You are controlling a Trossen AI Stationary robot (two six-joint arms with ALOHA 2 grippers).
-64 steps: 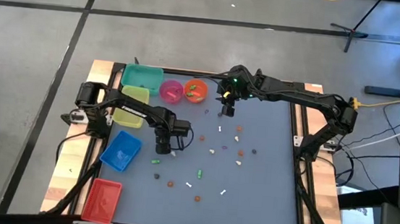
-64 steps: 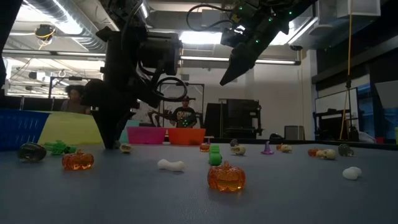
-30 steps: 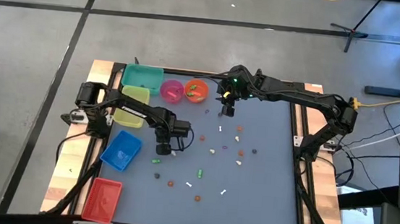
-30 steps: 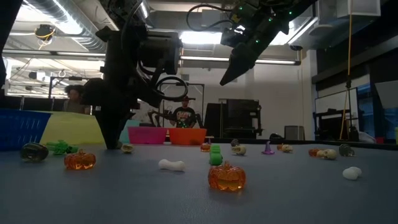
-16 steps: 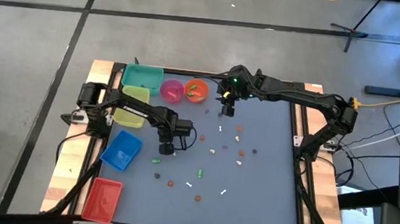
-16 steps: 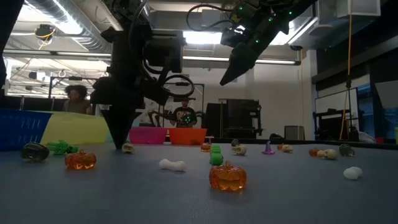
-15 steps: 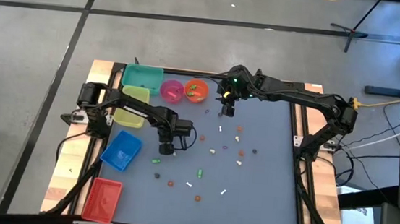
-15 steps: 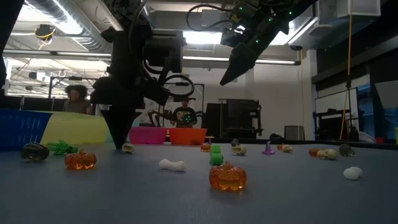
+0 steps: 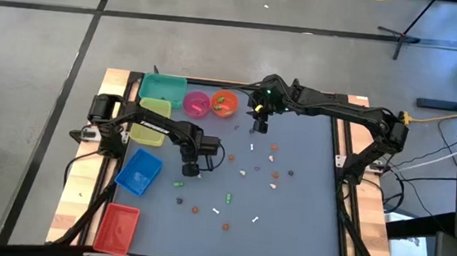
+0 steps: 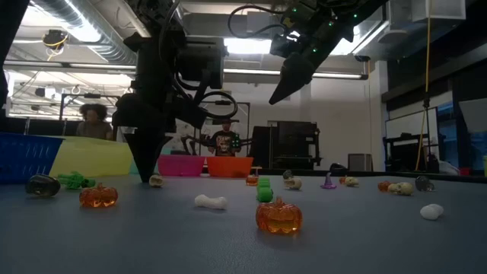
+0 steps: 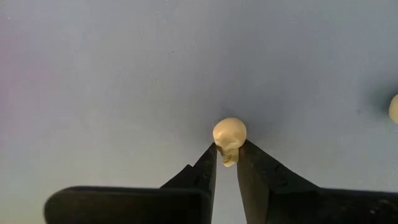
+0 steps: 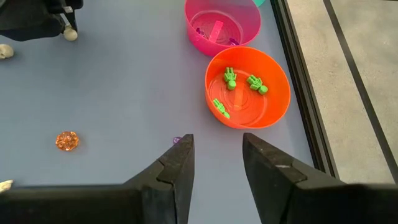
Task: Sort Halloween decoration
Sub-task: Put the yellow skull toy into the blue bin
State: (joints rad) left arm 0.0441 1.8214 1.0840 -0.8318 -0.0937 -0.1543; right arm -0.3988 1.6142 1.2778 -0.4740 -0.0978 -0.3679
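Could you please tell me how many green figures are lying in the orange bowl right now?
3, all inside the orange bowl: green figures at and, apart from each other. None looks hidden.

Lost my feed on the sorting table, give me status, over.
Left gripper down at the mat, fingers closing around a white skull. Right gripper open, empty, hovering by the orange bowl. Nothing in the way.

A small cream skull (image 11: 229, 138) sits at the frame's centre on the grey-blue table (image 11: 124, 81), pinched between the two dark fingers (image 11: 205, 171) rising from the bottom edge. Another pale trinket (image 11: 393, 108) shows at the right edge.
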